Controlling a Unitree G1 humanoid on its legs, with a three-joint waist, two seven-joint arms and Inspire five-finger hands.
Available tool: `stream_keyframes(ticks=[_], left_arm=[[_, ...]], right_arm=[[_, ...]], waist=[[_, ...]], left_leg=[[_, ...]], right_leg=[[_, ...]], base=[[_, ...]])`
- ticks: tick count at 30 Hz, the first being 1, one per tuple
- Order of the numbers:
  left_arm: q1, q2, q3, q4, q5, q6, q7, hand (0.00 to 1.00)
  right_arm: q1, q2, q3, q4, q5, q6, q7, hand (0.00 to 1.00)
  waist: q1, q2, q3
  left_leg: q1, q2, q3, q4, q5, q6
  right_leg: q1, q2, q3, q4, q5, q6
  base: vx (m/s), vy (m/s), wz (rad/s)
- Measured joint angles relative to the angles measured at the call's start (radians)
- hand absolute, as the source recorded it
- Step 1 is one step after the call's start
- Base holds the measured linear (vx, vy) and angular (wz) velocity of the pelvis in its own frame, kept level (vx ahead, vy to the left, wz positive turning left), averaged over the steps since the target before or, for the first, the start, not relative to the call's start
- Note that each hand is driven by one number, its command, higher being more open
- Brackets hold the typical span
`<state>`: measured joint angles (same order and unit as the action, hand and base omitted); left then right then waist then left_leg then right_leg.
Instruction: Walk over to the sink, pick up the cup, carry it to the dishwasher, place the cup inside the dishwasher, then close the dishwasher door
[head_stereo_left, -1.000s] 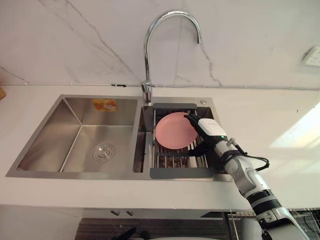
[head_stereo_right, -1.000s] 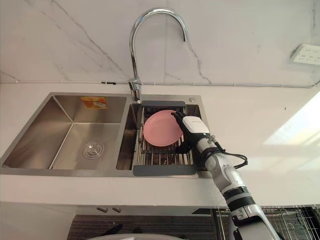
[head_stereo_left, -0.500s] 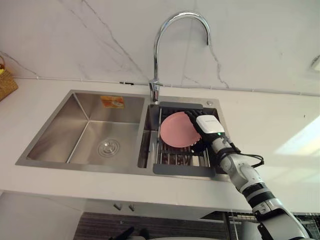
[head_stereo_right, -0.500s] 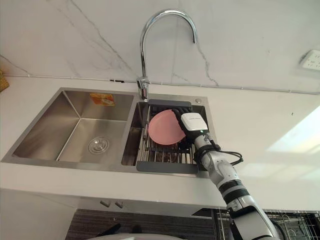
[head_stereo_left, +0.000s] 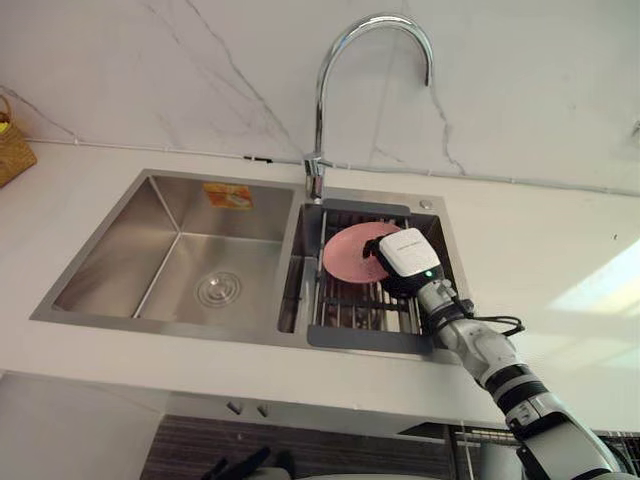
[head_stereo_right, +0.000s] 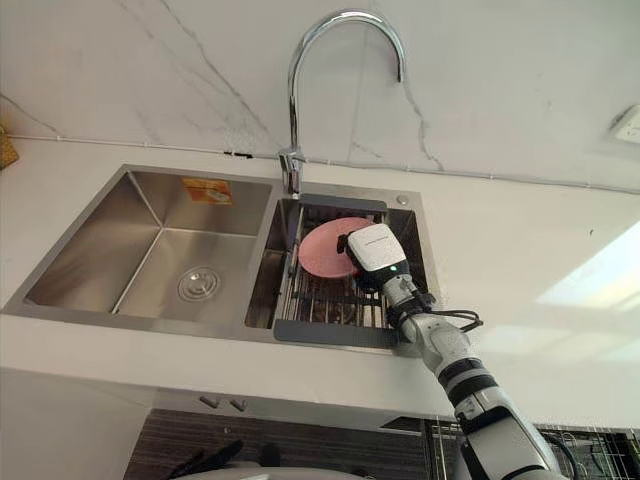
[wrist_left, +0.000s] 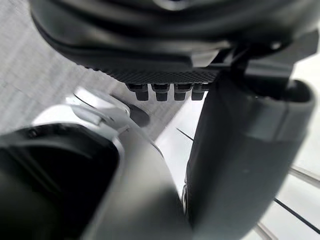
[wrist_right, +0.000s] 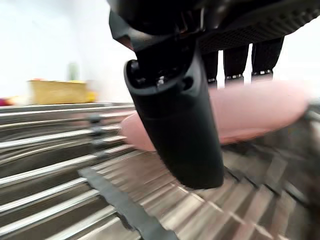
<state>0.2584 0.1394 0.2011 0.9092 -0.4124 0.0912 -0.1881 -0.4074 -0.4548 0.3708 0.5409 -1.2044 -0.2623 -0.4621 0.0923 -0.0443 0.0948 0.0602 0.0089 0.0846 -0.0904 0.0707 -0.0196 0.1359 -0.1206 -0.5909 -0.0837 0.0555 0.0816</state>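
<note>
Closing on plate (head_stereo_left: 350, 255), just in front of the tap (head_stereo_left: 319, 110)
My right hand (head_stereo_left: 405, 255) is still closing on the pink plate's rim, thumb on one face and fingers on the other, above the rack (head_stereo_left: 365, 305) in the basin under the tap. The task says cup, but I see a plate. It sits tipped, probably so it clears the bars. My left hand (wrist_left: 170, 40) hangs idle, open and empty.

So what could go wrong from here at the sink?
The right hand is still closing on the pink round plate just at its rim, thumb one side, fingers the other, so it may slip or swing when lifted. The plate rests on the metal drying rack, whose bars could snag its edge. Also, the task names a cup, and this is a plate.
</note>
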Motion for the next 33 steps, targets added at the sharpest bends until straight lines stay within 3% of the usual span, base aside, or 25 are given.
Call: stream_keyframes(ticks=[3,6,22,29,33], left_arm=[[0.002,0.0,-0.013,-0.001,-0.001,-0.019,-0.019,1.0],[0.008,0.0,-0.016,-0.001,0.001,-0.033,-0.043,1.0],[0.017,0.009,-0.049,0.0,0.009,-0.053,-0.052,1.0],[0.02,-0.001,-0.029,0.004,0.003,-0.041,-0.031,1.0],[0.02,-0.009,-0.009,0.01,0.079,-0.049,-0.014,1.0]], right_arm=[[-0.016,-0.02,0.024,-0.004,-0.038,-0.047,-0.085,0.0],[-0.018,-0.052,0.057,-0.004,-0.049,-0.078,-0.092,0.0],[-0.01,-0.1,0.056,-0.046,-0.048,-0.106,-0.182,0.0],[0.107,-0.11,-0.128,-0.369,0.1,-0.098,-0.179,0.0],[0.195,-0.11,-0.318,-0.511,0.213,-0.093,-0.15,0.0]], waist=[[0.003,0.0,0.001],[0.007,0.0,0.003],[0.002,0.006,0.008],[-0.022,0.012,0.011],[-0.041,0.014,0.008]], left_leg=[[-0.002,-0.001,-0.005,0.0,0.0,0.0],[-0.002,-0.002,-0.006,0.0,0.0,0.0],[0.0,0.0,0.004,0.004,-0.001,-0.001],[0.0,0.005,0.046,0.005,-0.004,-0.005],[0.014,0.012,0.104,0.004,-0.012,-0.006]], right_leg=[[0.001,-0.001,-0.005,0.0,0.0,0.0],[0.001,-0.002,-0.006,0.0,0.0,0.0],[-0.001,-0.001,0.01,0.0,0.0,0.0],[-0.02,0.001,0.047,0.003,0.005,-0.006],[-0.036,0.004,0.104,0.01,0.011,-0.013]], base=[[0.03,0.015,0.05],[0.0,0.0,0.0],[0.0,0.0,-0.01],[0.01,0.011,-0.16],[-0.01,0.024,-0.36]])
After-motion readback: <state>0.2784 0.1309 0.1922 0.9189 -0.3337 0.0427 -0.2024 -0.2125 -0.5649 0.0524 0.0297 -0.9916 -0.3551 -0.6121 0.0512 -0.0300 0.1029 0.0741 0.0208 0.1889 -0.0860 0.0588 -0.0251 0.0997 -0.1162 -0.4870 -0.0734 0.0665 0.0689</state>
